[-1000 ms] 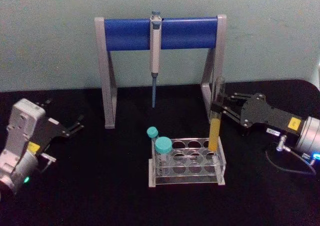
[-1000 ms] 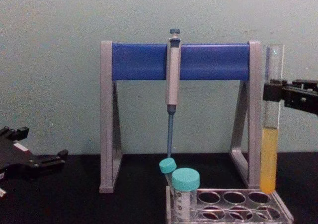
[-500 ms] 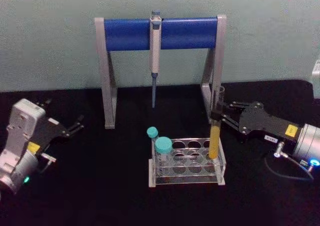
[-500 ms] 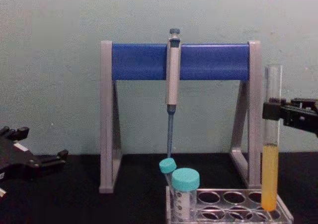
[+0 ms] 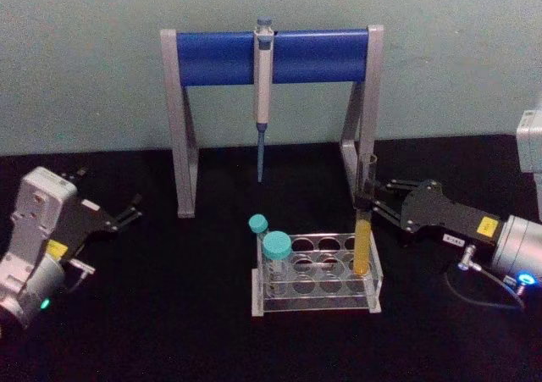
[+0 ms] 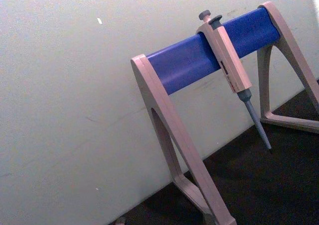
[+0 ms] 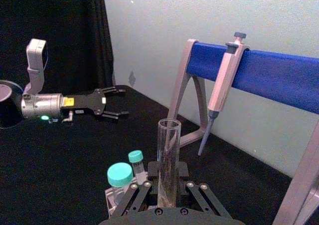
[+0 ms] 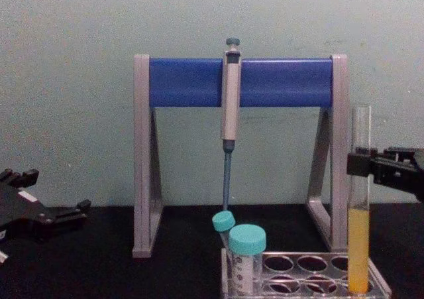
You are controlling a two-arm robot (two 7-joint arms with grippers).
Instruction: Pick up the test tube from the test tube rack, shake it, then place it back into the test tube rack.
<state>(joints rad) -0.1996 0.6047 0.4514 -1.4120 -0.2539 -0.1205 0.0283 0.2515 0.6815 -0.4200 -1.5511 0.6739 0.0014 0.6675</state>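
Black table (image 5: 169, 314); clear test tube (image 5: 364, 229) — yellow liq. low, in rack (image 5: 322, 285), clamped by right gripper (image 5: 367, 201); left gripper (image 5: 132, 210) parted.

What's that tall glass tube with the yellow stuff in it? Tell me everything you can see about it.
The test tube is long, thin, clear, glass-looking, uncapped, with yellow-orange liquid in its lower part. It stands nearly upright, its lower end in a hole at the right end of the test tube rack. The right claw is shut on it just above the liquid. Whether its bottom touches the rack's base is unclear.
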